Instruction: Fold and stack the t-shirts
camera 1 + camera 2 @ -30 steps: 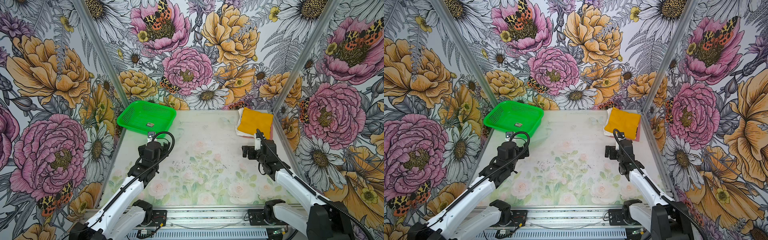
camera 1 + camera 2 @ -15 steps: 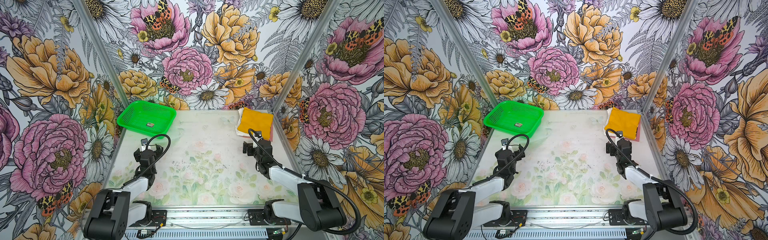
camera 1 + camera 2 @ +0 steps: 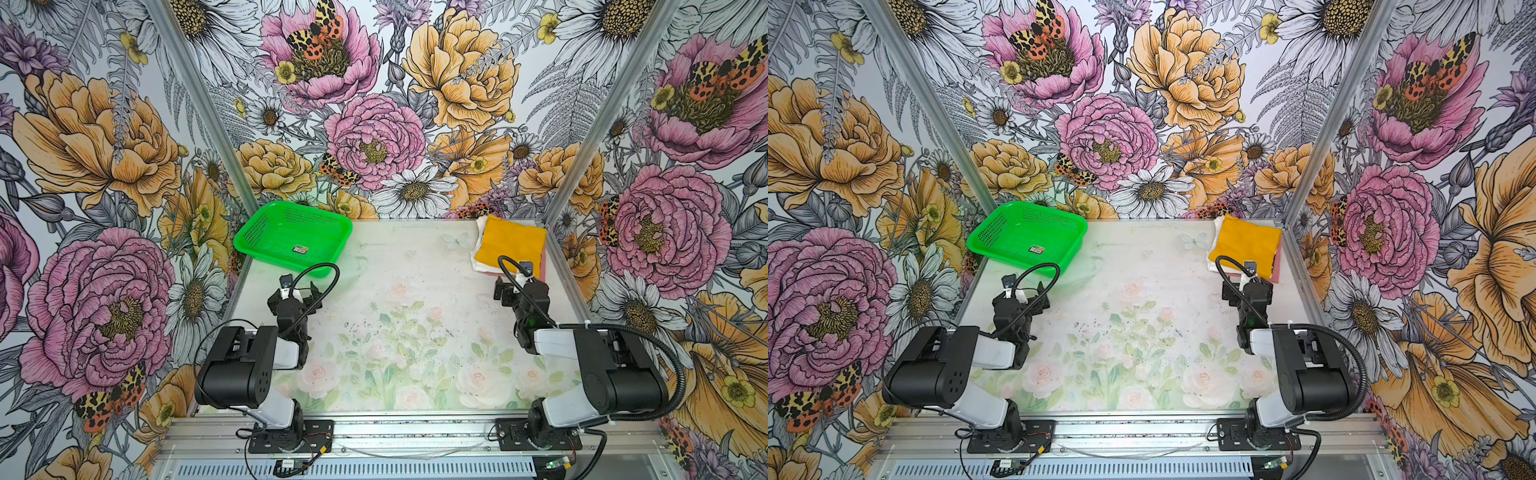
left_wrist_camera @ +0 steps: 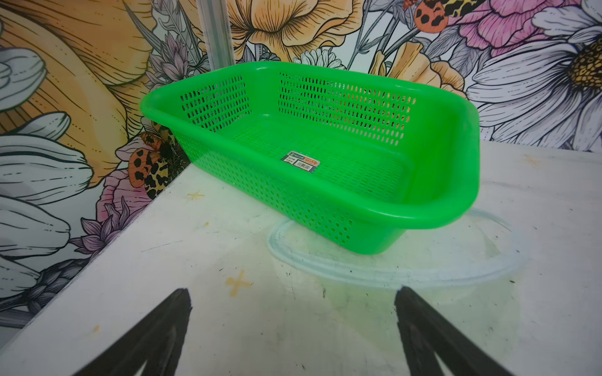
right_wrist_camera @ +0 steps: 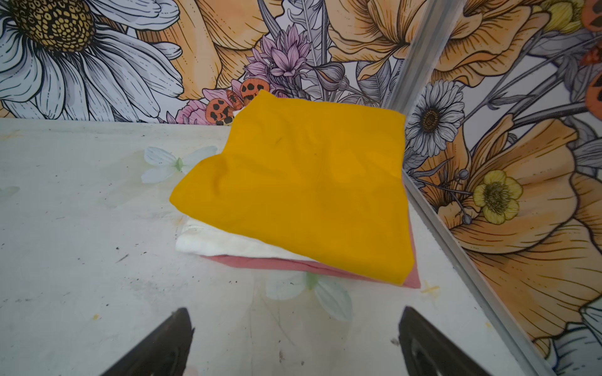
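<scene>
Sitting on the floral counter [image 3: 415, 266] between flowered walls [image 3: 374, 124], far right corner: yellow t-shirt [image 3: 510, 243] atop white t-shirt [image 5: 221, 242] and pink t-shirt [image 5: 277, 263], folded roughly square, heading unclear. Left hand [image 4: 292, 293] and right hand [image 5: 294, 312] gape wide, empty.

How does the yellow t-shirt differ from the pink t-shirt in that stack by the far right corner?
The yellow t-shirt lies on top, while the pink t-shirt is at the bottom, under the white t-shirt. The yellow one's whole upper face shows, but the pink one shows only as a thin edge. Both are folded flat, one above the other.
</scene>
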Motion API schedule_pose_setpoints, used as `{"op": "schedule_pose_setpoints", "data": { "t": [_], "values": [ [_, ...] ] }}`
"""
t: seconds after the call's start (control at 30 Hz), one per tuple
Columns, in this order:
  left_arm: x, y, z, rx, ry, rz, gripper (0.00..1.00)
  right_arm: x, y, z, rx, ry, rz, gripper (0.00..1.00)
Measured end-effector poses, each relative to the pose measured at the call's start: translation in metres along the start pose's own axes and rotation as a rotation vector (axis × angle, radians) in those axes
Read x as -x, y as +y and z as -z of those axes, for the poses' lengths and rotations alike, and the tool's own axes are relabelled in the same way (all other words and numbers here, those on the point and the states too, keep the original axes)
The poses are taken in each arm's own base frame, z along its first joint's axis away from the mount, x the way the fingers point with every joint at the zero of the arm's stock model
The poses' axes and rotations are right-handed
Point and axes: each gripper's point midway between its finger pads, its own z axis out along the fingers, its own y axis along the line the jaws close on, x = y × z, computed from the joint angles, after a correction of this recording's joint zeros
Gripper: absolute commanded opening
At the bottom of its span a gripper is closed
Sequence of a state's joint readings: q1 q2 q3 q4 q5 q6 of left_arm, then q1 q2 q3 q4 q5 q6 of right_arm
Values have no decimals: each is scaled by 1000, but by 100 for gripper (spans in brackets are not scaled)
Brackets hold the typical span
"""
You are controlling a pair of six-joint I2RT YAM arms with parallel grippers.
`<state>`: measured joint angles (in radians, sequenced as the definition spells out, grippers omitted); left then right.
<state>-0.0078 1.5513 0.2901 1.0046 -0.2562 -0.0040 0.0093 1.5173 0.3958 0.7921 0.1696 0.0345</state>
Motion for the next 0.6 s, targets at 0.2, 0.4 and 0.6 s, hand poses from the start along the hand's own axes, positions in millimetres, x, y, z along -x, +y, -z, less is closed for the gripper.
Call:
{"op": "schedule_pose_setpoints", "data": {
  "t": [0.2, 0.4, 0.6],
  "values": [
    [22, -5, -11, -11, -41, 12, 99, -2, 1, -1, 13, -7, -22, 99],
    [16, -6, -11, -15, -19, 5, 99, 4, -2, 0, -8, -33, -44, 100],
    [14, -8, -11, -19, -8, 1, 99, 5, -11, 1, -56, -44, -69, 100]
  ]
}}
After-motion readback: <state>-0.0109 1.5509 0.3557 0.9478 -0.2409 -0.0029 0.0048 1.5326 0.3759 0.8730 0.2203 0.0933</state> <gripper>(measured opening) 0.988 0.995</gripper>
